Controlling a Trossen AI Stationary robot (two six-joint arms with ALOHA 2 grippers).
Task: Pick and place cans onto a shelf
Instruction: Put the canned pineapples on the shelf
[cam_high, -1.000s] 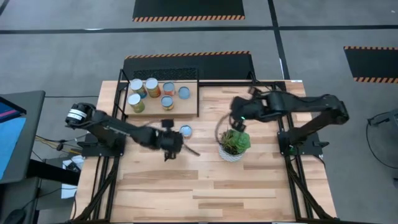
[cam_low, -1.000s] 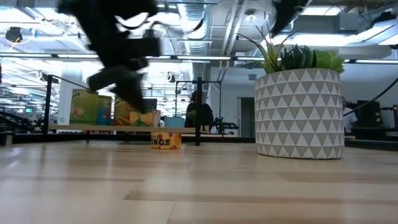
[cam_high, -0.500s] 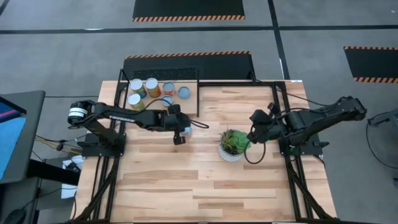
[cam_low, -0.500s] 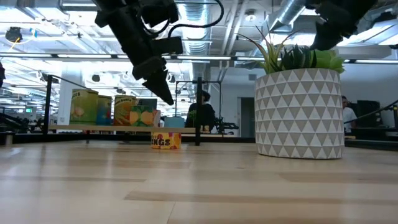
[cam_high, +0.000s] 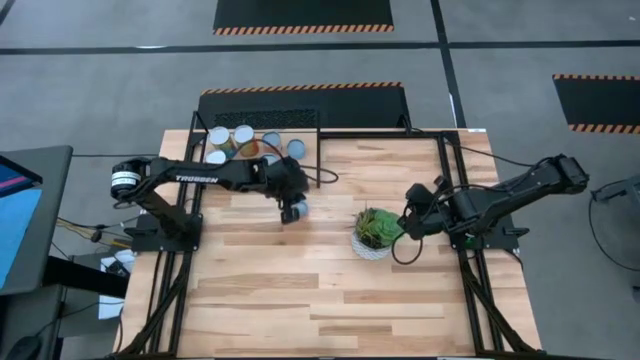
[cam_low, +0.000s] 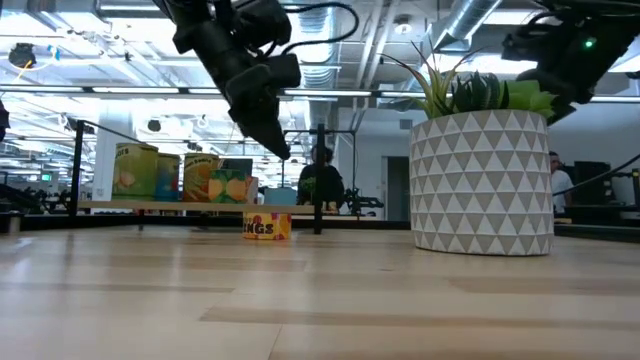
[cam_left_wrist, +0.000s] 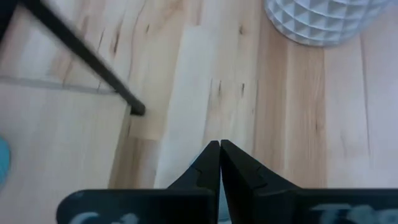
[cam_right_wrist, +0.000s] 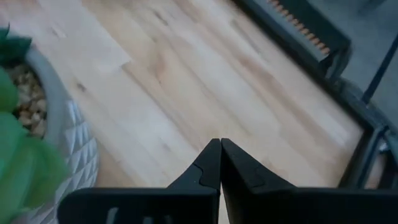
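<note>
In the high view, one small cylindrical tin can with a pale-blue top (cam_high: 299, 208) stands alone on the plank wooden tabletop (cam_high: 330, 290), centre-left of the frame, just outside the light-wood, black-framed shelf (cam_high: 312, 150) that already holds other cans. The left gripper (cam_high: 289, 212) hovers over it, fingers pressed together and empty; the right gripper (cam_right_wrist: 220, 144), right of the white potted plant (cam_high: 375, 232), is likewise closed and empty. The can is probably light, rigid and smooth-walled, best pinched across its sides.
</note>
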